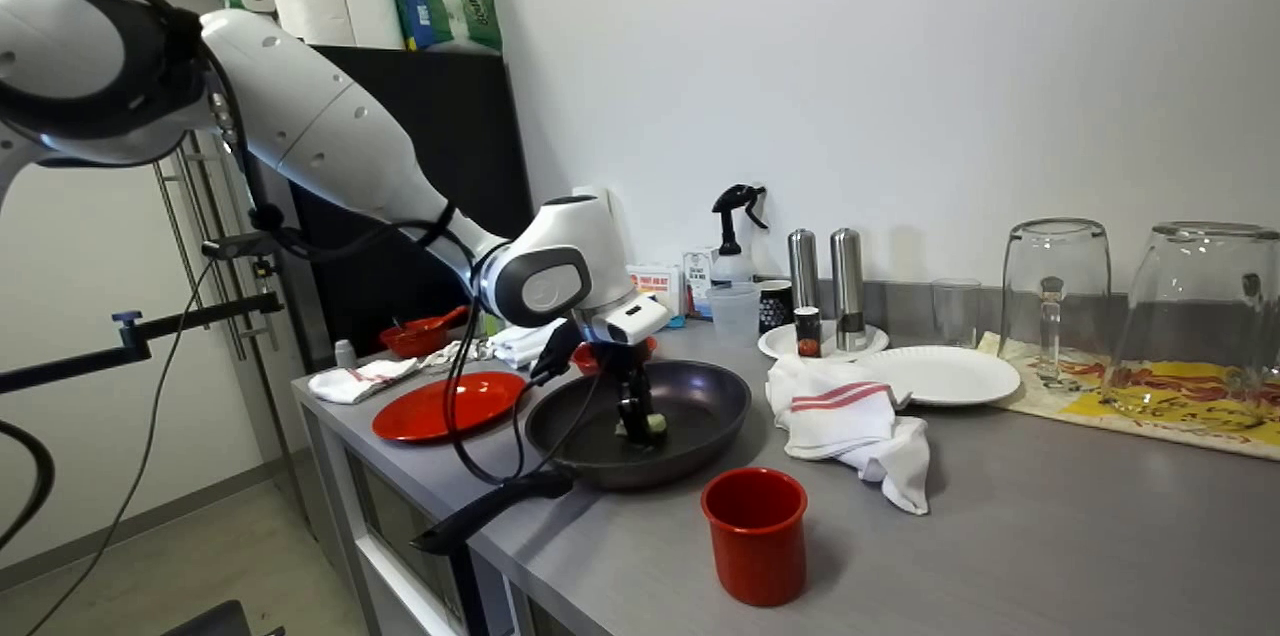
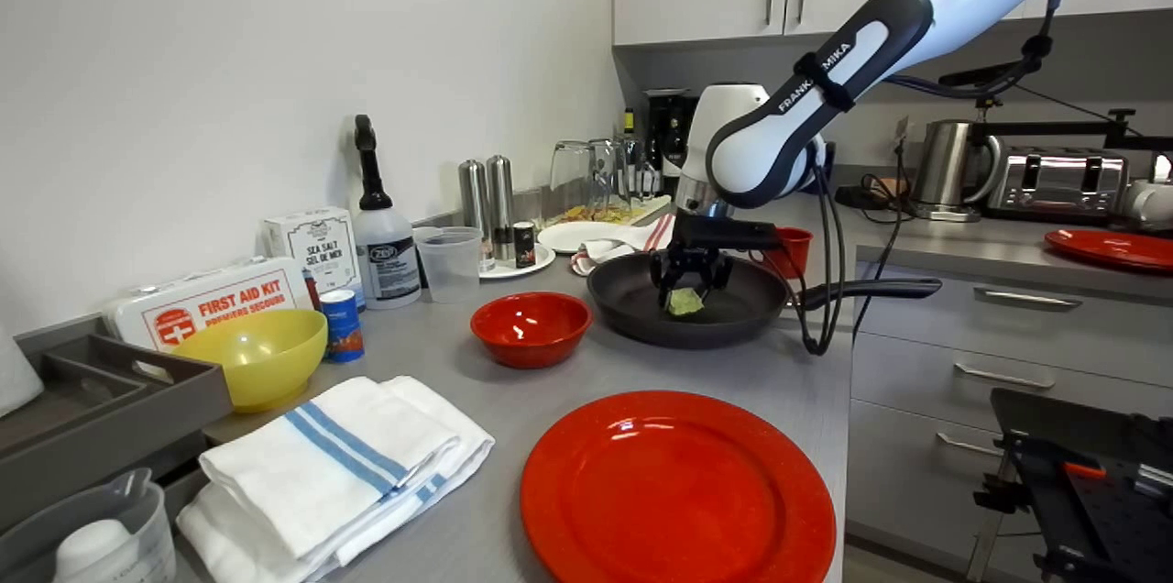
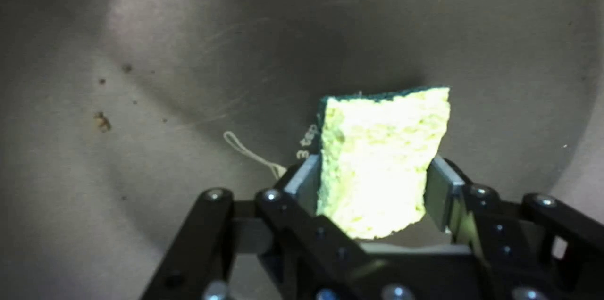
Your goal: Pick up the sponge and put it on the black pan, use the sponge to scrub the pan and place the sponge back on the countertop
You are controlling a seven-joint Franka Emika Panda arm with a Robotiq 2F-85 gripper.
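My claw (image 3: pixel 374 181) grips the porous yellow-green sponge (image 3: pixel 384 135) by two sides, inside the round black pan (image 1: pixel 700 411) on the matte grey countertop (image 1: pixel 1000 536). Near the pan sits a glossy red bowl (image 2: pixel 531 346). Along the white wall (image 2: pixel 229 51) I read FIRST AID KIT on a case (image 2: pixel 247 291), SEA SALT (with SEL DE MER beneath) on a carton (image 2: pixel 323 255) and ZEP on a spray bottle (image 2: pixel 389 255).
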